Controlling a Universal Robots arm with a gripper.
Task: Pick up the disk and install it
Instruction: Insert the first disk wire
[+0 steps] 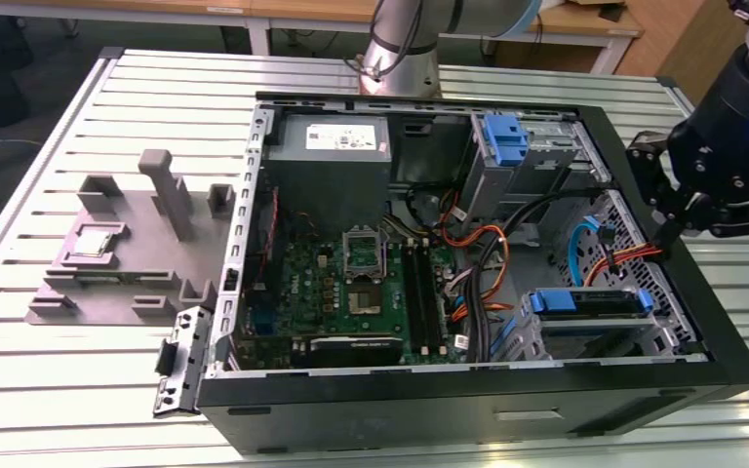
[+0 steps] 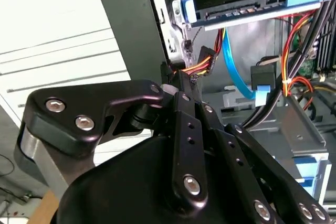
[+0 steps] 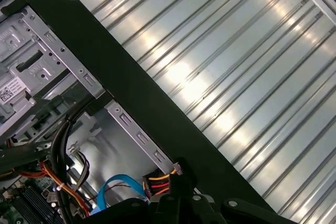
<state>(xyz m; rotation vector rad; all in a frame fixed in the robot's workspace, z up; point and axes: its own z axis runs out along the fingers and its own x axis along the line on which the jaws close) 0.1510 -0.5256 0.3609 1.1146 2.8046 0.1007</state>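
Note:
The disk (image 1: 587, 302), silver metal in a blue plastic bracket, lies flat on the drive bay in the open computer case's near corner, at the exterior view's right. In the second wrist view the disk (image 2: 247, 11) shows edge-on, its connector side facing my gripper. My gripper (image 1: 671, 232) hangs over the case's wall at the exterior view's right, apart from the disk, with its fingers closed on red and yellow wires. In both wrist views the gripper (image 2: 181, 80) (image 3: 176, 170) has its tips right beside a connector on red, yellow and black wires (image 2: 202, 59). Contact with that connector cannot be judged.
The black computer case (image 1: 479, 405) lies open on a slatted metal table (image 1: 89, 390). A blue plastic caddy (image 1: 505, 136) stands at the back, next to the grey power supply box (image 1: 333, 136). Loose cables (image 1: 498, 263) cross the middle. A grey fixture (image 1: 128, 253) sits outside at the exterior view's left.

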